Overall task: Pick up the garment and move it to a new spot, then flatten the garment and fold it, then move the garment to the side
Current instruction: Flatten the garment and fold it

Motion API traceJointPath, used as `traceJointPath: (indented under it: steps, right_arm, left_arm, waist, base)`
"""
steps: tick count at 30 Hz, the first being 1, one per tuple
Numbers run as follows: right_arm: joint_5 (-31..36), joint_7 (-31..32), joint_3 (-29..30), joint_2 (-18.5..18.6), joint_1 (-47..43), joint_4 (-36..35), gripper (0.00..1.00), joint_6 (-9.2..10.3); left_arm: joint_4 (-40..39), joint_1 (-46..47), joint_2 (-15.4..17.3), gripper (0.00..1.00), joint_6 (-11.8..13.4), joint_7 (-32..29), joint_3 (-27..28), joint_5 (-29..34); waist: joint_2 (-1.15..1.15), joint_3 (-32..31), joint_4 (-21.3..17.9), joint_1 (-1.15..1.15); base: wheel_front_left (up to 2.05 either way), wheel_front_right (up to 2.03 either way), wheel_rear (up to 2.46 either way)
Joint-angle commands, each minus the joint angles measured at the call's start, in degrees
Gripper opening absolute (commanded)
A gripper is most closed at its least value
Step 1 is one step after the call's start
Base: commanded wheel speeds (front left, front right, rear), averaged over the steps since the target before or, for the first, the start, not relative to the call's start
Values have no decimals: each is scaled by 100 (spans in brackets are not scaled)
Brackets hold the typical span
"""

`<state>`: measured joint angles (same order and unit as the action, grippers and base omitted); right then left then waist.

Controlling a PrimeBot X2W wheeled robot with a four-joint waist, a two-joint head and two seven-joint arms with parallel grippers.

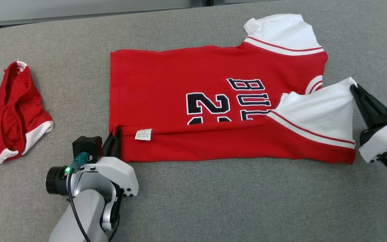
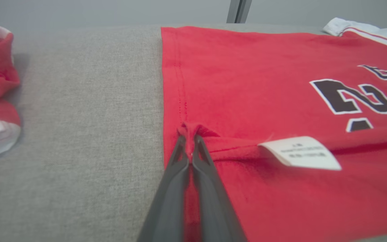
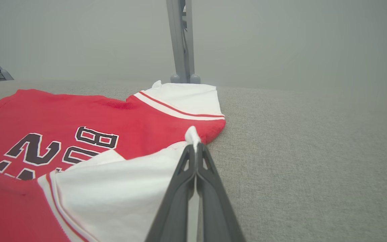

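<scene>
Currently my left gripper (image 1: 114, 137) is clamped on the hem corner of the red fabric basketball jersey with white sleeves (image 1: 193, 77); my right gripper (image 1: 354, 89) is pinched on a white sleeve tip. Jersey lies flat between them, long axis running gripper to gripper, unfolded body beyond both fingertips.

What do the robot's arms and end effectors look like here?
Both arms have white shells over black joints. The left end effector and right end effector each have two long, dark, tapering fingers. The left wrist carries a black cable and a green light.
</scene>
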<state>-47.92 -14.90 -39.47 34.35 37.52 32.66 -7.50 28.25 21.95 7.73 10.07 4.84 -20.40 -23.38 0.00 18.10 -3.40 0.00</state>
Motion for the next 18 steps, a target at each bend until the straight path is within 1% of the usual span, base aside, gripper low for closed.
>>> traceJointPath:
  steps: [1, 5, 8, 9, 10, 11, 12, 15, 18]
  right_arm:
    - [-30, -39, 41, -11, 103, 40, 0, 2]
    - [57, -37, 47, -55, 130, 81, 0, 2]
    - [-54, -37, -45, -92, 139, 157, 0, 2]
    - [-108, -38, -70, -100, 156, 207, 0, 2]
    - [-108, -38, -81, -100, 198, 231, 24, 2]
    - [-105, -38, -52, -103, 237, 246, 85, 2]
    - [-121, -38, -29, -116, 235, 278, 100, 2]
    - [-89, -38, 27, -161, 245, 279, 100, 2]
    - [-13, -39, 151, -137, 239, 308, 100, 2]
  left_arm:
    - [48, 146, 18, 0, -28, 41, 7, -3]
    - [172, 249, 5, 0, -42, 79, -35, 18]
    - [288, 325, -7, 0, -43, 66, -78, 36]
    - [317, 351, -9, 18, -20, 66, -91, 48]
    - [348, 363, -13, 93, 11, 63, -98, 62]
    - [392, 366, -20, 100, 23, 32, -104, 55]
    - [422, 384, -26, 100, 32, 27, -112, 52]
    - [492, 410, -22, 100, 145, 88, -88, 73]
    - [472, 383, -22, 100, 189, 171, -52, 28]
  waist:
    - [0, 30, -2, 0]
    - [0, 91, 0, 0]
    - [0, 120, 7, 0]
    - [0, 129, 8, 0]
    - [0, 137, 9, 0]
    - [0, 145, 10, 0]
    - [0, 149, 14, 0]
    - [0, 143, 27, 0]
    - [0, 97, 45, 0]
  base:
    - [0, 0, 0]
    - [0, 0, 0]
    - [0, 0, 0]
    - [0, 0, 0]
    - [0, 0, 0]
    - [0, 0, 0]
    - [0, 0, 0]
    - [0, 0, 0]
    - [0, 0, 0]
